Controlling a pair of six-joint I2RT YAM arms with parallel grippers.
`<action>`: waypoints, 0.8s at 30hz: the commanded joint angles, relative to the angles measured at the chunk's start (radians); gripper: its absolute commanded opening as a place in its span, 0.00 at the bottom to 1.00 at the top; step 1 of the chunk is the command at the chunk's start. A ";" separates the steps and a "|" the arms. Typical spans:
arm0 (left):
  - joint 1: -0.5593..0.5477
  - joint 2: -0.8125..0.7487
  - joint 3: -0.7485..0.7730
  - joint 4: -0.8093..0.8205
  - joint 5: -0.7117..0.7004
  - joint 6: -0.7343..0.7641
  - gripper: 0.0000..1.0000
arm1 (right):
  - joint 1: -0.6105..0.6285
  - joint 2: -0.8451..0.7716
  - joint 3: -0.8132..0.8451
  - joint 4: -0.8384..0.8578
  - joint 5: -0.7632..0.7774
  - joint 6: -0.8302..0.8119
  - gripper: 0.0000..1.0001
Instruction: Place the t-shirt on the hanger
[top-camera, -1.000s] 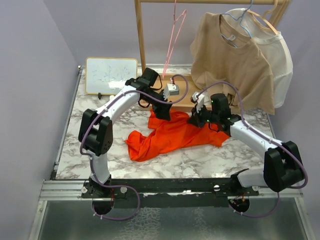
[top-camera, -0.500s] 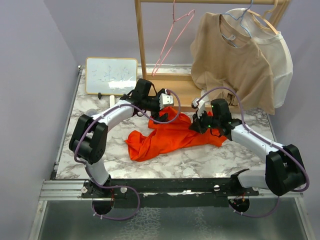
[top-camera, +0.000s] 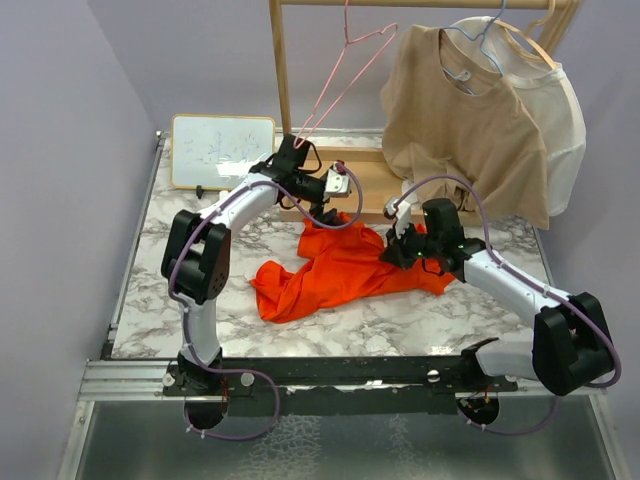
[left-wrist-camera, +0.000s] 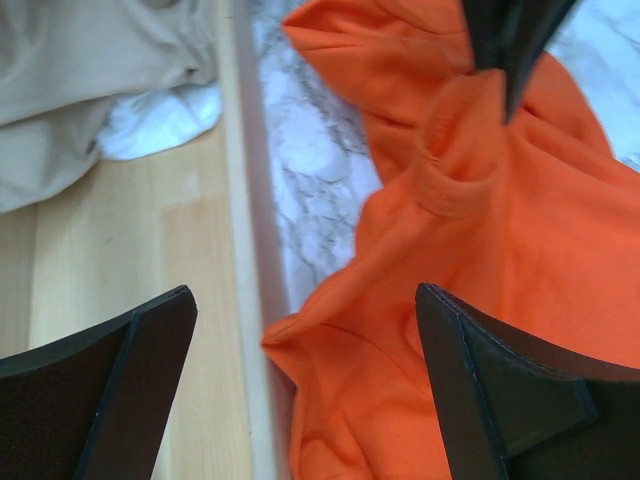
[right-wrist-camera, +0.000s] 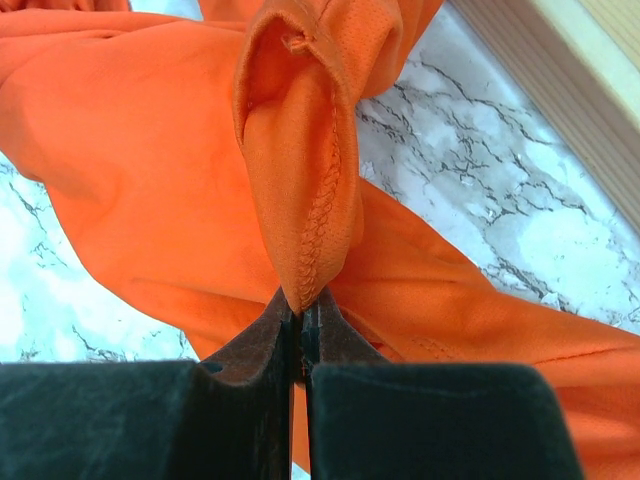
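While the right gripper (right-wrist-camera: 299, 300) pinches a stitched hem fold of the t-shirt (top-camera: 340, 268) at its very tips and holds it raised off the marble table (top-camera: 400, 318), the left gripper (left-wrist-camera: 305, 295) hangs with its fingers spread wide and nothing between them. It is over the shirt's far edge, just beside the wooden rack base (left-wrist-camera: 120, 250). The rest of the shirt lies crumpled mid-table between the arms. The hanger (top-camera: 304, 130) hangs tilted from the far rail, its lower corner close to the left arm; whether they touch I cannot tell. The step looks like taking a second hold to open the garment. The left should probably come down to the right of the base's edge and close on a single layer of hem near the raised fold, not on a bunch. Because the right's bite is so shallow, any spreading pull should be gentle or the hem may slip. The left arm should move carefully so it does not knock the hanger.
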 joint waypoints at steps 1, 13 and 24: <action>0.003 0.054 0.102 -0.477 0.177 0.362 0.93 | -0.004 -0.012 0.022 -0.031 0.029 -0.009 0.01; -0.010 0.143 0.191 -0.564 0.222 0.512 0.89 | -0.003 -0.005 0.036 -0.055 0.050 -0.003 0.01; -0.047 0.194 0.216 -0.439 0.234 0.435 0.89 | -0.004 -0.011 0.043 -0.073 0.053 0.003 0.01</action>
